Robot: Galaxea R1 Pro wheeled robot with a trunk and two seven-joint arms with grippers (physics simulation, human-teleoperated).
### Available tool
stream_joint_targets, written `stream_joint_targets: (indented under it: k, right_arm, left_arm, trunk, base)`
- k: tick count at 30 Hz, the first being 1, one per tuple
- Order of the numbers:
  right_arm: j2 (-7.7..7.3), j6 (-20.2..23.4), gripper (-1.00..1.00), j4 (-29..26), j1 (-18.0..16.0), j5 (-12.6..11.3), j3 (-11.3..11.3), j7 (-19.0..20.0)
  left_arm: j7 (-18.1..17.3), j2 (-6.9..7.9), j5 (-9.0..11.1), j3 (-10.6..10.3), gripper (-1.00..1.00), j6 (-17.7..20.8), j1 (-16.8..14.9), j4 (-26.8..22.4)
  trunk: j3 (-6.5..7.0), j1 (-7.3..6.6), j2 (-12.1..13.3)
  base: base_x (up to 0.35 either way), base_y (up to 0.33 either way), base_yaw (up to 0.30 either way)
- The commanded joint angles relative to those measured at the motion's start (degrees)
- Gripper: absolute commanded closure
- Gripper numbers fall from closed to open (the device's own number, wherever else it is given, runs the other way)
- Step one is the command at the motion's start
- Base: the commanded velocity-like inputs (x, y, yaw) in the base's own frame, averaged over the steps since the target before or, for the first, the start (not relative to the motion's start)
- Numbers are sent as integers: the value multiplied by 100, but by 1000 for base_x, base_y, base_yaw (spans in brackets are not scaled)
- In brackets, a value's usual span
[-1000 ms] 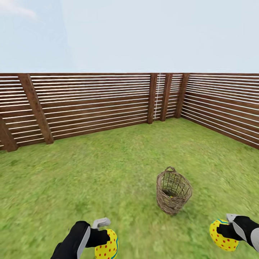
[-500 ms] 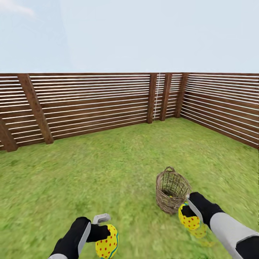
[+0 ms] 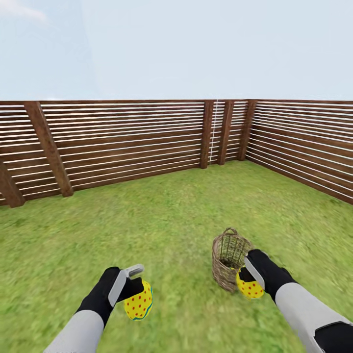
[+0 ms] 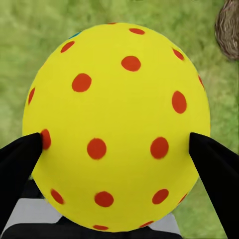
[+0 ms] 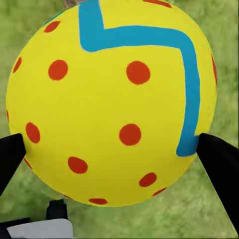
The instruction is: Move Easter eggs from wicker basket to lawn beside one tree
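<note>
Easter eggs are in both of your hands: the left hand (image 3: 131,290) is clamped on a yellow red-dotted egg (image 3: 138,304) held low over the lawn (image 3: 162,215), well apart from the wicker basket (image 3: 226,262), and the right hand (image 3: 249,278) is clamped on a second dotted egg (image 3: 249,288) just beside the basket's near wall. In the left wrist view the dark fingers (image 4: 20,164) press on either side of the egg (image 4: 117,127). In the right wrist view the pads (image 5: 219,164) do the same on an egg (image 5: 112,99) that carries a stepped blue band.

You are in the carrying step, I judge: two eggs are out and neither is set down. Something yellow seems to lie low inside the basket, which could be the third egg, though the weave hides too much to be sure. No tree stands ahead, just grass and the slatted fence (image 3: 127,142), so your next move calls for turning the base to find a trunk, then lowering both eggs onto the grass beside it.

As for how they point, the left egg's long axis hangs roughly downward and a little forward from the fingers, with a teal edge at its low end. The right egg looks foreshortened, and its axis is hard to tell. Each wrist camera looks nearly along its egg's axis, so both appear almost round.
</note>
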Motion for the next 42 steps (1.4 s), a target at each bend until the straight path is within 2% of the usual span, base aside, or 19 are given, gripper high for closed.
stream_joint_targets:
  k: [1,4,8,14,15,17,19,26,35,42]
  right_arm:
    - [24,9,100,-22,-5,-71,40,-203]
    - [32,-34,100,-41,-5,-104,25,-297]
    - [-21,-22,100,-41,-5,-342,17,-305]
    - [-59,-20,100,-41,-5,-385,12,-305]
    - [-77,-9,100,-42,-5,-386,-67,-305]
    - [-73,15,100,-43,-5,-370,-451,-311]
    - [-70,19,100,-44,-5,-364,-547,-313]
    - [-120,6,100,-48,-5,-351,-575,-322]
    - [-112,-9,100,-48,-5,-348,-571,-340]
    - [-109,-19,100,-48,-5,-313,-566,-340]
  left_arm:
    - [43,-5,62,31,100,19,-4,21]
    - [65,2,70,42,100,24,-4,12]
    - [77,-12,47,-78,100,25,-4,29]
    - [80,-12,58,-90,100,17,-4,26]
    - [80,-12,70,-78,100,15,-4,25]
    - [80,-13,89,-34,100,9,-4,15]
    - [89,-13,88,-19,100,-8,-4,-5]
    - [98,-29,88,-41,100,-103,-4,23]
    - [89,-47,92,-57,100,-120,-4,34]
    - [89,-48,106,-51,100,-124,-4,34]
  trunk:
    - [10,-21,35]
    - [63,-87,155]
    - [135,-175,315]
    - [243,-307,556]
    - [263,-329,596]
    - [302,-372,676]
    - [342,-416,757]
    - [483,-570,1037]
    - [663,-768,1398]
    - [804,-922,1679]
  base:
    - [0,0,0]
    - [-60,0,0]
    - [-270,-149,0]
    - [-190,-267,-113]
    - [-129,-286,-288]
    - [-39,-105,-294]
    - [-7,-18,-297]
    - [0,-2,-297]
    - [-79,-247,-297]
    - [-5,-15,-297]
